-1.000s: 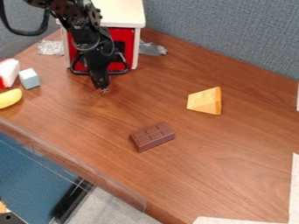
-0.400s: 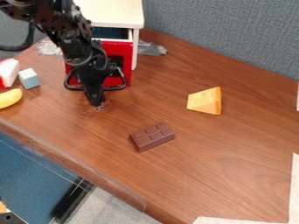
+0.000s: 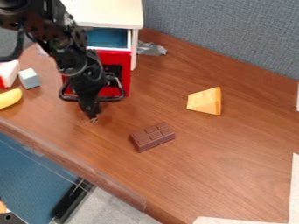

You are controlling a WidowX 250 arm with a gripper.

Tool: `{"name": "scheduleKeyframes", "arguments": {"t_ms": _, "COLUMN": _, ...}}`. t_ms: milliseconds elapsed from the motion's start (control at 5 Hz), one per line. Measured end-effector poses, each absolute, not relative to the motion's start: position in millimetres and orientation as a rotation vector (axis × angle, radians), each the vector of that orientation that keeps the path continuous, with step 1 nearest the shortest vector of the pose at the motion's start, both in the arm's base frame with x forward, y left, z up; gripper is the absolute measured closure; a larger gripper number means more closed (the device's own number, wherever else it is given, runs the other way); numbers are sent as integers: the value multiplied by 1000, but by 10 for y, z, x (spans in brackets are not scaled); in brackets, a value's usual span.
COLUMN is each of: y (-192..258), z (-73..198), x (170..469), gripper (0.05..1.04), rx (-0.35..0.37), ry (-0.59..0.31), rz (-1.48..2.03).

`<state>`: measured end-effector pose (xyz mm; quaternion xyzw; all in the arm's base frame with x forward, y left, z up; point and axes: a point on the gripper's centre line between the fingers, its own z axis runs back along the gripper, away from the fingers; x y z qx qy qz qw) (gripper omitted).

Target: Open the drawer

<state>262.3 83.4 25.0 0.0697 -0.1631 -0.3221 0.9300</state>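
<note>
Red and white, a block point(image 3: 8, 73) sits at your far left near a yellow banana point(image 3: 10, 98) and a pale blue block point(image 3: 29, 78). Next, your gripper point(image 3: 93, 117) points down at the black handle point(image 3: 120, 97) of the red-fronted drawer point(image 3: 124, 61), which stands partly out of its white cabinet point(image 3: 111, 13), though you can't tell whether the gripper is open or closed. Farther right you have some silvery crumpled material point(image 3: 152, 49) beside the cabinet, a chocolate bar point(image 3: 153, 137) nearer you, and a cheese wedge point(image 3: 204, 101).
</note>
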Motion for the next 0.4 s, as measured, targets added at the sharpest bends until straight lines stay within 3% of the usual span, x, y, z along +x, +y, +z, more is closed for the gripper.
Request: {"name": "scheduleKeyframes", "arguments": {"t_ms": 400, "y": 774, "z": 250, "x": 2478, "gripper": 846, "rx": 142, "ry": -300, "rz": -667}}
